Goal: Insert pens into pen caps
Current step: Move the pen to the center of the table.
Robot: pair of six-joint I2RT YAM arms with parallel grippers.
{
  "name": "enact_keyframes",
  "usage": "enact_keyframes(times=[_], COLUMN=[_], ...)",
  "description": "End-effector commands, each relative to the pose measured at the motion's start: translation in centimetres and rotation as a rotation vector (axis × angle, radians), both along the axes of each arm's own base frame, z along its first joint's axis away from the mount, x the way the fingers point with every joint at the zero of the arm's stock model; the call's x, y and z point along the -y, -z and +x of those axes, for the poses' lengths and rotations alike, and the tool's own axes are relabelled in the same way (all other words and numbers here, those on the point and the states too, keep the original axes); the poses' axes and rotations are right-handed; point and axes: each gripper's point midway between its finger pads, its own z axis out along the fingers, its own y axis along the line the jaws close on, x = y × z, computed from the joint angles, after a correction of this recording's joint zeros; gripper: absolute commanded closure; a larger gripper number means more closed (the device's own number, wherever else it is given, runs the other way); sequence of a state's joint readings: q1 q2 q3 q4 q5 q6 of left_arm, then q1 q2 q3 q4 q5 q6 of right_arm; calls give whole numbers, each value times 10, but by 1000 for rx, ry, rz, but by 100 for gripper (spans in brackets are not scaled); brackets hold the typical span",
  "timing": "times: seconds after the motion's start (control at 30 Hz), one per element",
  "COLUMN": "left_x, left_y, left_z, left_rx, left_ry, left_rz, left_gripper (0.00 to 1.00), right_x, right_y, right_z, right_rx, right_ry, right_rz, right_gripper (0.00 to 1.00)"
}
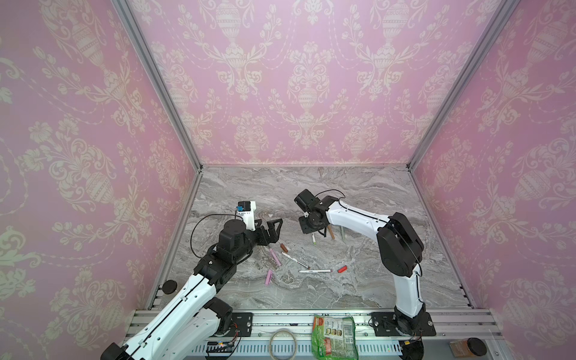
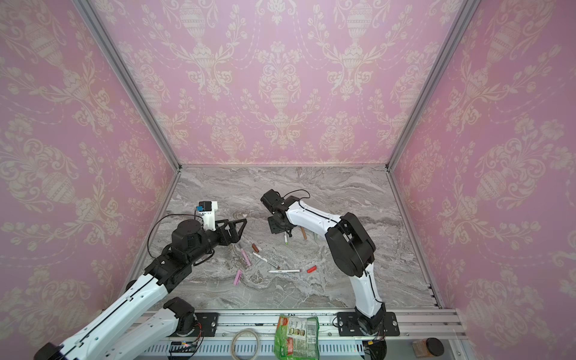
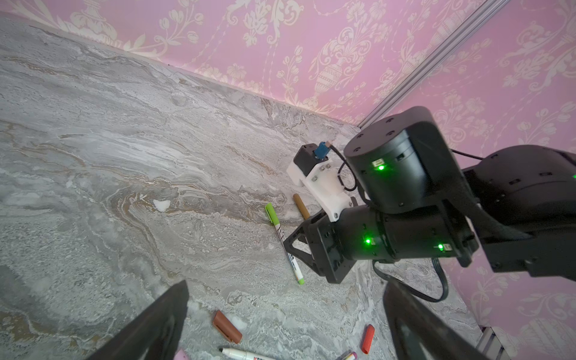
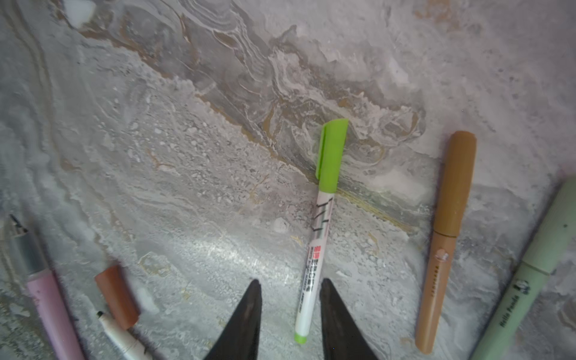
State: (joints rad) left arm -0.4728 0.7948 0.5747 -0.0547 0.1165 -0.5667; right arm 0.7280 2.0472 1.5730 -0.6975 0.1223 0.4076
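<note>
The tabletop (image 4: pixel 174 193) is surfaced in marble-patterned material, faintly glossy. The green-capped pen (image 4: pixel 315 249) and tan pen (image 4: pixel 448 237) are made of smooth plastic.

The green-capped white pen (image 4: pixel 319 237) lies flat beside the capped tan pen (image 4: pixel 444 243). The brown cap (image 3: pixel 227 326) and the red cap (image 3: pixel 367 339) lie loose, apart

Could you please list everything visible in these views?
Table: one, grey marble.
Green-capped pen: one, white barrel, right of centre.
Tan pen: one, capped, beside it.
Pale green pen: one, capped, beside tan pen.
Pink pen: one, uncapped, mid-table.
White pens: two, uncapped, mid-table.
Caps: three loose, brown, pink, red, near uncapped pens.
Packet: one, green, on base rail.
Tape ring: one, pale, beside packet.
Jar: one, brown, near corner.
Left gripper: open, above table.
Right gripper: open, astride green-capped pen.
</note>
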Motion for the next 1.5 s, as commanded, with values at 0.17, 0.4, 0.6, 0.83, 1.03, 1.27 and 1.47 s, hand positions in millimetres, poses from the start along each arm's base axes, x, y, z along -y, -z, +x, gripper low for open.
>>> enact_keyframes(times=[0.17,0.4,0.6,0.83,1.03,1.27,1.47], left_x=[0,1,3,6,7,8,8], left_y=[14,16,15,15,18,20,20], left_z=[6,10,11,12,12,13,14], left_rx=[-41,-41,-38,-40,-48,-54,-56], left_ry=[-5,0,9,18,20,24,23], left_rz=[-2,-7,-22,-31,-39,-39,-38], left_gripper=[1,1,1,1,1,1,1], right_x=[12,15,21,36,51,53,50], right_y=[22,37,41,42,45,45,32], right_z=[10,14,14,11,12,14,16], right_rx=[-24,-54,-62,-67,-80,-85,-65], right_ry=[56,79,92,110,153,167,167], right_rz=[-78,-74,-80,-88,-73,-51,-22], right_gripper=[66,73,85,90,90,85,71])
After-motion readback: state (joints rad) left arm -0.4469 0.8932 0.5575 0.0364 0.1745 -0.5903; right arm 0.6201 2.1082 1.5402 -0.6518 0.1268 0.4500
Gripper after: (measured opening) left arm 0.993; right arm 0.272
